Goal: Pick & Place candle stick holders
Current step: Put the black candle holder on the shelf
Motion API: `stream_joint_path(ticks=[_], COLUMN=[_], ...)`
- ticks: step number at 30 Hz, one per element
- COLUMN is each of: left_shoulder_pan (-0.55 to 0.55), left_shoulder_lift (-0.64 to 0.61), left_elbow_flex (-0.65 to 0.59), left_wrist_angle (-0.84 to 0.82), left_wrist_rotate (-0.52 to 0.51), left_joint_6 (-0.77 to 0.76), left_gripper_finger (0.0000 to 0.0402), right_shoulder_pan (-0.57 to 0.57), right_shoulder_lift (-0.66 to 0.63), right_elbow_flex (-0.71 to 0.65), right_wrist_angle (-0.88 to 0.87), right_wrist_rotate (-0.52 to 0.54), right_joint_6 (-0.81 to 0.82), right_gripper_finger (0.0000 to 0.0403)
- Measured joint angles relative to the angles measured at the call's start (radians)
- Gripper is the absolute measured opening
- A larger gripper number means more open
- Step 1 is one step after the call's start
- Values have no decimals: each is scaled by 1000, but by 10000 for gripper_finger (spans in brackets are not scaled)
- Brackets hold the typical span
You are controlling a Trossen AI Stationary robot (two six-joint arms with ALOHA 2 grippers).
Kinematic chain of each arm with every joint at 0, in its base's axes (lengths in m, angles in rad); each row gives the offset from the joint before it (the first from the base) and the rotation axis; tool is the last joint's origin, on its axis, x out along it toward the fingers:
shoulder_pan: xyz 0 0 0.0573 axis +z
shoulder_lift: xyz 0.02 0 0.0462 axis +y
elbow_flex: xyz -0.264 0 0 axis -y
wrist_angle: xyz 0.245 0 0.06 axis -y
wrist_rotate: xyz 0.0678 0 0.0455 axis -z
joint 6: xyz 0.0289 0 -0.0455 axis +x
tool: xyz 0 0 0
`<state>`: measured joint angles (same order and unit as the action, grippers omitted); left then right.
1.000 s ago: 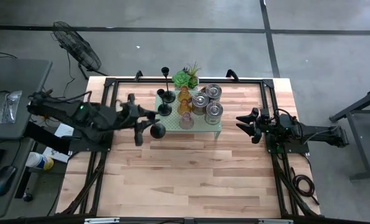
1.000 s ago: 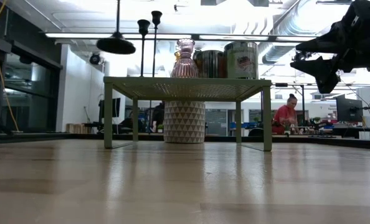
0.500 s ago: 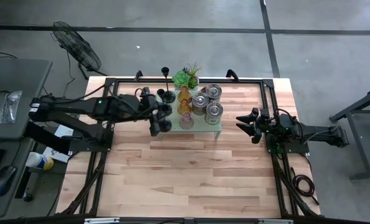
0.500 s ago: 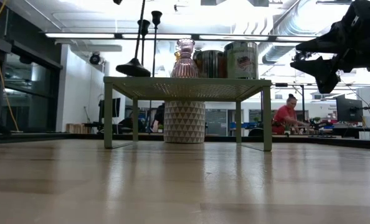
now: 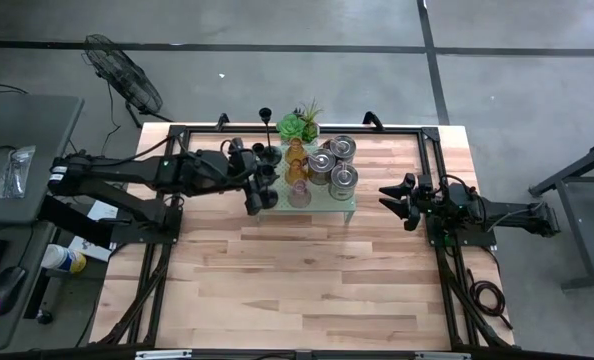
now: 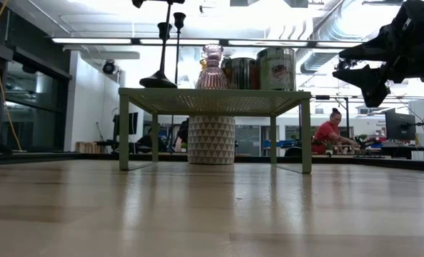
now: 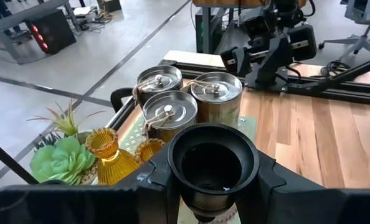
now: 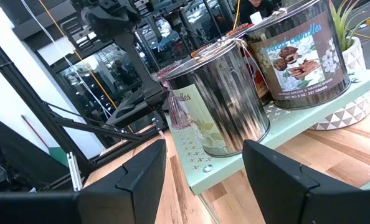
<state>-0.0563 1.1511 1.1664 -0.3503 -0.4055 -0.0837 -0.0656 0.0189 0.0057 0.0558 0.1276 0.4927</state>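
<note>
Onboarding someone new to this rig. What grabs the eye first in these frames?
The pale green stand at the table's far middle, crowded with silvery tin holders, amber glass holders and a green spiky plant just behind. Next, the left hand at the stand's left end, gripping a tall black holder whose base hangs just above the stand's top. The right hand waits open off the right end.

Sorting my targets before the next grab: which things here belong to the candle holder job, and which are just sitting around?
Job: black holders, one in the left gripper; silvery tins; amber glass holders.

Bystanders: green plant, pale green stand, floor fan.
</note>
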Motion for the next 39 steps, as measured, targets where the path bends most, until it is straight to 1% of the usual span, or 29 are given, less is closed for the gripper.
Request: stream_joint_path(ticks=[19, 24, 32, 36, 39], left_shoulder_pan=[0, 0, -1, -1, -1], left_shoulder_lift=[13, 31, 28, 22, 23], left_elbow_flex=[-4, -39, -41, -41, -41], left_wrist_angle=[15, 90, 84, 70, 67], left_wrist_rotate=[-15, -26, -47, -56, -80], left_joint_6=[-26, -29, -26, -28, -33], left_gripper_finger=[106, 106, 106, 100, 99], right_shoulder_pan=[0, 0, 0, 0, 0], right_shoulder_lift=[0, 0, 4, 4, 4], right_elbow_flex=[0, 0, 0, 0, 0], right_wrist_angle=[0, 0, 0, 0, 0], right_wrist_rotate=[0, 0, 0, 0, 0], right_joint_6=[0, 0, 0, 0, 0], right_gripper_finger=[206, 206, 206, 206, 206])
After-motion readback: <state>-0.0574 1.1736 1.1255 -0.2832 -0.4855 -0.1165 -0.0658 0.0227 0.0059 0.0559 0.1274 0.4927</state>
